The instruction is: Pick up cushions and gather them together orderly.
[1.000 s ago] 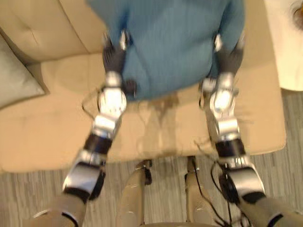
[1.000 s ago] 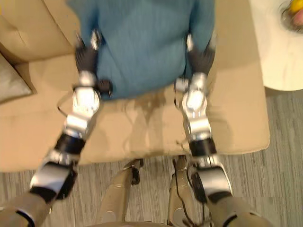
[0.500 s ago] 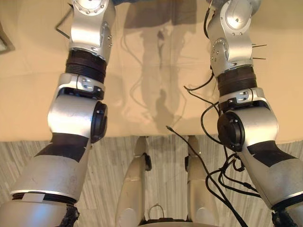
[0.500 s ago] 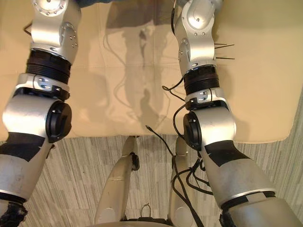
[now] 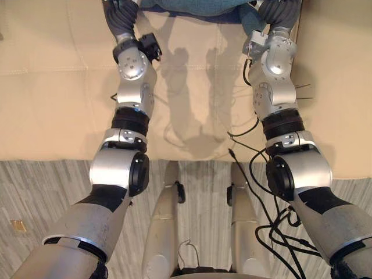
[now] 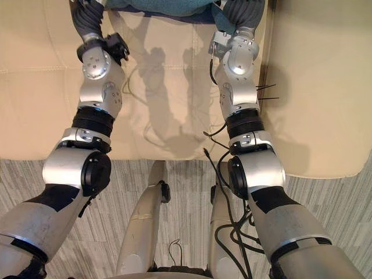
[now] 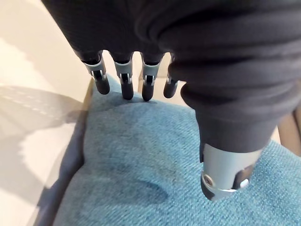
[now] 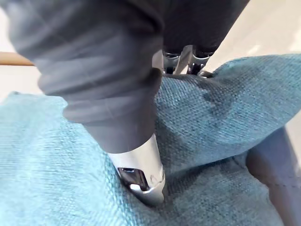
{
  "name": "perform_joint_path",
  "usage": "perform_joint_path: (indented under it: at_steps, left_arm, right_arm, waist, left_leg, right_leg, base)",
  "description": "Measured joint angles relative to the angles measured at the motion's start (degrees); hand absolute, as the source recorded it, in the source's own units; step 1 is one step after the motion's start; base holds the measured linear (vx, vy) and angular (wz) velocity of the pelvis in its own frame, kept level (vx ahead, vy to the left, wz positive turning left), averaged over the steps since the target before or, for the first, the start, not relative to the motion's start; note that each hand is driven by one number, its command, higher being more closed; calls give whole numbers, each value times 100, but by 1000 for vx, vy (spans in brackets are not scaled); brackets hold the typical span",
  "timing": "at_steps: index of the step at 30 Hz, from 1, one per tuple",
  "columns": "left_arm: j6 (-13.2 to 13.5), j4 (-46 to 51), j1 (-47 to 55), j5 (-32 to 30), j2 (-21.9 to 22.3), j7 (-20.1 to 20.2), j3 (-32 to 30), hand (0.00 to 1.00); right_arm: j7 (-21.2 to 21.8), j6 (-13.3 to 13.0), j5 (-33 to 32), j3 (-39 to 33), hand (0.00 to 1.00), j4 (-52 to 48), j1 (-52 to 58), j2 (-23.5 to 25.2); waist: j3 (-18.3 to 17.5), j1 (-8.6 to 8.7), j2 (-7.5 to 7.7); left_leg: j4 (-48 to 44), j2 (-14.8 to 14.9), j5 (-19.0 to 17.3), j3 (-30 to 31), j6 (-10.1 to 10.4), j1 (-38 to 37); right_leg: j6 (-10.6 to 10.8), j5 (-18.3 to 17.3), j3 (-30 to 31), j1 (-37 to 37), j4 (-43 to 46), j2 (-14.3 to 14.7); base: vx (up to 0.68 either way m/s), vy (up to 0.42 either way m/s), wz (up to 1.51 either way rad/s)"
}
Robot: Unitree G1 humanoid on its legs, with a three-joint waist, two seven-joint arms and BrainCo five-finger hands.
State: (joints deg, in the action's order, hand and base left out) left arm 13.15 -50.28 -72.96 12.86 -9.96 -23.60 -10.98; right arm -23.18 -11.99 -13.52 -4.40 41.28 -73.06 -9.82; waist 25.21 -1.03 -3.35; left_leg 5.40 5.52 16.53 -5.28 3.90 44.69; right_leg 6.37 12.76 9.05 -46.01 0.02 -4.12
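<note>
A teal cushion (image 5: 197, 6) lies on the beige sofa seat (image 5: 58, 99), at the far end of both outstretched arms. My left hand (image 7: 123, 82) is open. Its straight fingers reach to the cushion's (image 7: 141, 165) far edge, and its thumb (image 7: 221, 169) hovers over the fabric. On the cushion's other side my right hand (image 8: 141, 174) is open too. That hand's thumb lies flat on the cushion (image 8: 225, 108), and its fingers (image 8: 188, 59) point straight into a fold. In the left eye view the dark wrist covers of both hands show at the cushion's two corners.
The sofa seat's front edge (image 5: 70, 158) runs across below my elbows, with grey striped floor (image 5: 35, 192) in front of it. A wide beige armrest adjoins on the right. A small tan scrap (image 5: 17, 225) lies on the floor at the left.
A second ago both hands gripped the cushion's sides over the seat. Now it rests farther back and both hands' fingers have straightened. The head view has tilted down meanwhile.
</note>
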Motion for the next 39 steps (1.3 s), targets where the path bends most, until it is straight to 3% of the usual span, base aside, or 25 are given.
perform_joint_path:
  at_steps: [3, 8, 11, 13, 18, 22, 24, 29, 35, 38, 39]
  left_arm:
    - [1, 156, 198, 1, -129, 77, 4, 0]
    - [91, 1335, 1090, 1, -576, 107, 275, 0]
    - [349, 2498, 2350, 20, -685, 231, 652, 0]
    - [449, 3022, 3403, 59, -616, 472, 866, 0]
    - [455, 3316, 5718, 43, -157, 1107, 981, 0]
    - [374, 3158, 7094, -18, -40, 1583, 1092, 0]
    - [332, 2420, 7658, -214, -22, 1869, 1062, 0]
    - [175, 1112, 8111, -739, -46, 2230, 971, 0]
    - [109, 681, 8535, -1271, -335, 2505, 856, 0]
    - [106, 728, 8403, -1303, -527, 2485, 853, 0]
    - [90, 820, 8318, -1299, -515, 2481, 842, 0]
  right_arm:
    - [73, -9, 2, 188, 0, -469, 306, -180]
    - [221, -163, 51, 495, 0, -2150, 1298, -675]
    - [331, -358, 332, 380, 0, -3402, 2678, -902]
    - [462, -420, 535, 241, 0, -4037, 3876, -851]
    - [959, -433, 777, 194, 0, -4300, 6119, -502]
    - [1455, -419, 1063, 195, 0, -4006, 7717, -197]
    - [1799, -393, 1227, 183, 0, -2849, 8255, -170]
    - [2235, -185, 1501, -157, 0, -575, 8450, -189]
    - [2465, -103, 1648, -269, 0, 140, 8693, -386]
    - [2454, -106, 1646, -137, 0, 197, 8537, -410]
    - [2453, -107, 1641, -67, 0, 177, 8492, -434]
  waist:
    - [0, 1, 0]
    - [-3, -4, 6]
    - [-9, -4, 17]
    - [-21, -22, 39]
    - [-336, 9, 80]
    - [-812, 21, 183]
    - [-1226, 46, 232]
    - [-1639, 216, 297]
    - [-1886, 304, 458]
    - [-1891, 300, 551]
    - [-1875, 219, 524]
  left_leg:
    - [0, 51, -16, -25, 26, -22]
    - [-2, 47, 8, -94, 5, -341]
    - [-94, 35, -106, -23, 74, -862]
    - [-491, 30, -399, 35, 69, -1134]
    - [-971, 25, -896, 24, 67, -1666]
    - [-1038, 56, -1114, -3, 91, -2203]
    - [-1034, 56, -1232, -40, 108, -2626]
    - [-917, 61, -1397, -149, 130, -3290]
    - [-666, 65, -1431, -446, 119, -3741]
    - [-1316, 142, -1601, -580, 22, -3203]
    - [-1584, 246, -1678, -630, -74, -2980]
  right_leg:
    - [-2, -6, -11, -6, 65, 47]
    - [-7, -191, 40, 129, 383, 66]
    - [-43, -609, -51, 499, 899, 68]
    - [-79, -922, -115, 813, 1288, 52]
    - [-108, -1380, -239, 1403, 1665, -5]
    - [-132, -1557, -267, 1966, 1600, 12]
    - [-159, -1586, -273, 2471, 1380, 39]
    - [-139, -1542, -256, 3196, 899, 37]
    - [-114, -1227, -16, 3573, 405, 31]
    - [-46, -894, 44, 3290, 423, 43]
    - [107, -651, 16, 3086, 468, 129]
  base:
    - [-61, 20, -3]
    - [-37, 20, -2]
    - [-23, -11, 22]
    - [20, -46, 22]
    - [39, -56, 9]
    - [74, -44, -3]
    - [101, -12, -9]
    - [65, 12, -11]
    - [32, 11, -30]
    - [-41, 9, -32]
    - [-94, -8, -53]
